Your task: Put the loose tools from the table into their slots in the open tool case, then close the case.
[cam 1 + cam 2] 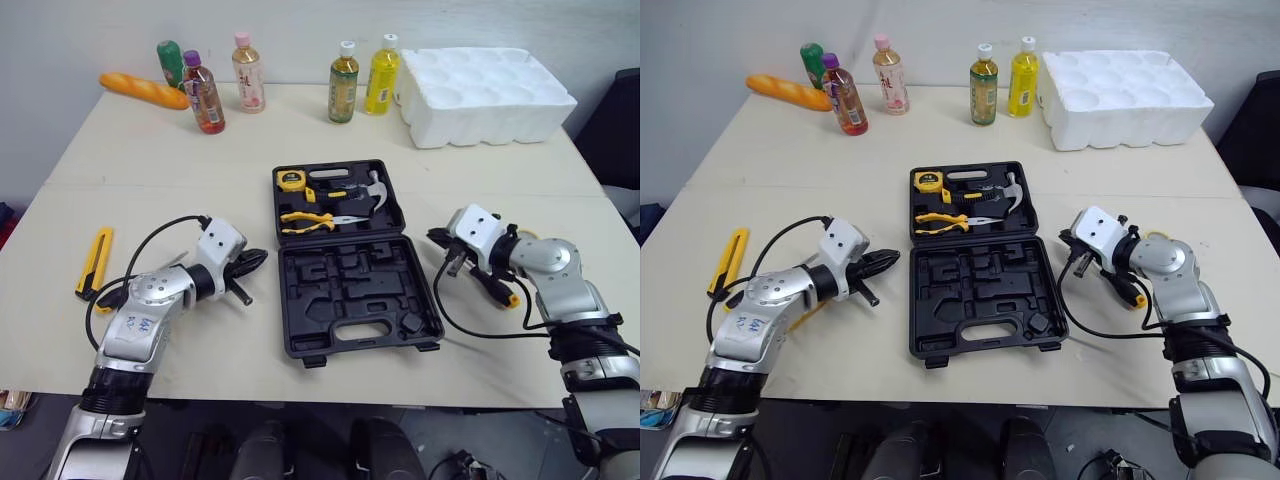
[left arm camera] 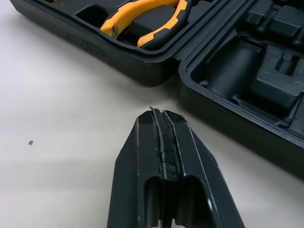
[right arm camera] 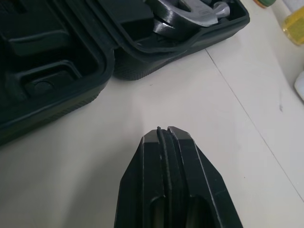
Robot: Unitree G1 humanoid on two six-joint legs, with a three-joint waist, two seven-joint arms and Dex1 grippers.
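Pale table (image 1: 150, 190) against a plain wall. Along its far edge we see five bottles (image 1: 344, 90), a bread loaf (image 1: 145, 90) and a white foam tray (image 1: 485, 95).

The tool case (image 1: 350, 325) lies open flat at mid-table. Its far half holds a tape measure (image 1: 291, 180), pliers (image 1: 305, 220) and a hammer (image 1: 370, 190), all seated in slots. The moulded recesses of the near half are bare.

A yellow utility knife (image 1: 95, 262) lies loose on the table's left side, well apart from the case.

A black-and-yellow tool (image 1: 510, 298), whose kind we cannot tell, lies on the table under the right forearm.

The left gripper (image 1: 260, 256) hovers low just beside the case's left edge, pointing at it, near the hinge line. Its jaws are pressed together with nothing between them.

The right gripper (image 1: 436, 238) sits just off the case's right edge, also aimed at it. Its two fingers (image 3: 183, 156) are likewise closed flat on each other and hold nothing.
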